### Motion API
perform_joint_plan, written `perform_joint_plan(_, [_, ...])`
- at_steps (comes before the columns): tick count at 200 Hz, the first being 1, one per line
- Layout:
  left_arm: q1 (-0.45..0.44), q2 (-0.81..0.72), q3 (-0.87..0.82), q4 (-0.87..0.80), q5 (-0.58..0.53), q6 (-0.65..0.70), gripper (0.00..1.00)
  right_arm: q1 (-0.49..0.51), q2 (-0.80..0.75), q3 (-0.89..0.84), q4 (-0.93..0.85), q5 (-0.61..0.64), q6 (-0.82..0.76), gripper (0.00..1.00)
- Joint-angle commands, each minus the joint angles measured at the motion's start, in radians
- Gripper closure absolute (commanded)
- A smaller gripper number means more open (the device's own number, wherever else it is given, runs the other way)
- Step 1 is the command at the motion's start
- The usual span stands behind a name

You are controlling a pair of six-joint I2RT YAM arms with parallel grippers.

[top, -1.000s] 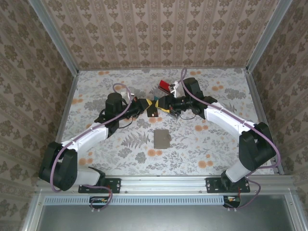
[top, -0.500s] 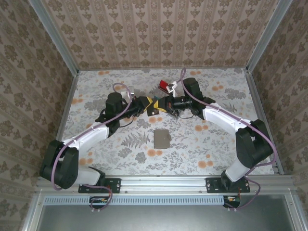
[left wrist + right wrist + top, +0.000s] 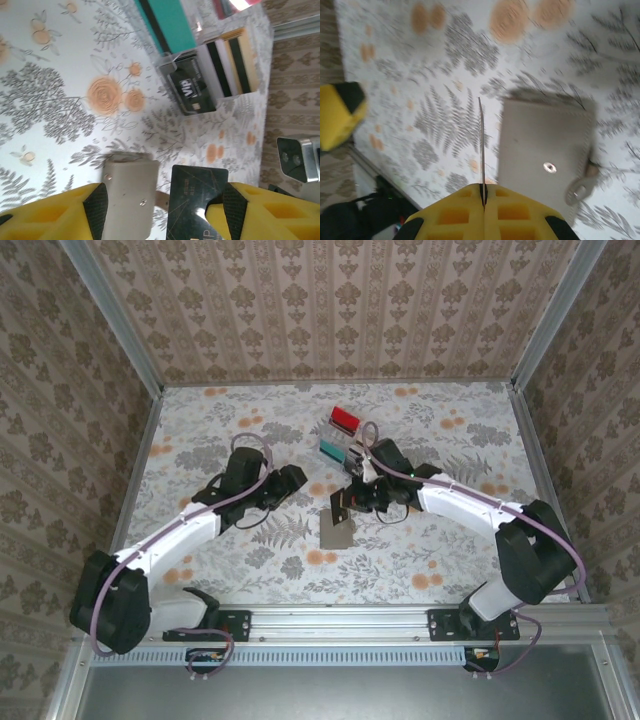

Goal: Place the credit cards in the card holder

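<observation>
Clear rack (image 3: 175, 59) w/ teal card (image 3: 167, 22) & black card (image 3: 192, 90); we see grey card holder (image 3: 545, 145) shut, flat on surface. Right fingers (image 3: 515, 205) pinch dark card (image 3: 199, 192); left fingers (image 3: 60, 215) apart, empty.

The left arm (image 3: 185, 530) and the right arm (image 3: 465, 498) wear white moulded link shells between bulky black joint housings (image 3: 118, 595), with a purple cable (image 3: 250, 443) looping along each. Black base brackets (image 3: 225, 620) bolt them to a silver aluminium rail (image 3: 340, 618). The left claw (image 3: 165, 210) and right claw (image 3: 483, 197) have yellow plastic fingers (image 3: 450, 215) with square recesses and black patches (image 3: 97, 202).
</observation>
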Motion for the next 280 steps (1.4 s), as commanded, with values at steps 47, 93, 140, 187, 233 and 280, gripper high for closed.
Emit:
perform_joint_plan(47, [-0.114, 0.077, 0.099, -0.242, -0.145, 0.124, 0.32, 0.005, -0.004, -0.061, -0.113, 0.238, -0.036, 0.99])
perform_joint_plan(93, [-0.186, 0.203, 0.223, -0.355, -0.193, 0.182, 0.31, -0.013, -0.024, -0.106, -0.137, 0.27, -0.05, 0.99])
perform_joint_plan(140, [-0.234, 0.323, 0.333, -0.405, -0.202, 0.215, 0.3, -0.062, -0.063, -0.143, -0.122, 0.215, -0.075, 0.98])
perform_joint_plan(187, [-0.268, 0.408, 0.412, -0.434, -0.208, 0.232, 0.29, -0.075, -0.11, -0.148, -0.144, 0.202, -0.077, 0.96])
perform_joint_plan(233, [-0.292, 0.458, 0.453, -0.444, -0.2, 0.236, 0.3, -0.086, -0.126, -0.157, -0.182, 0.249, -0.079, 0.96])
perform_joint_plan(280, [-0.303, 0.489, 0.469, -0.457, -0.209, 0.237, 0.3, -0.091, -0.11, -0.17, -0.21, 0.288, -0.085, 0.97])
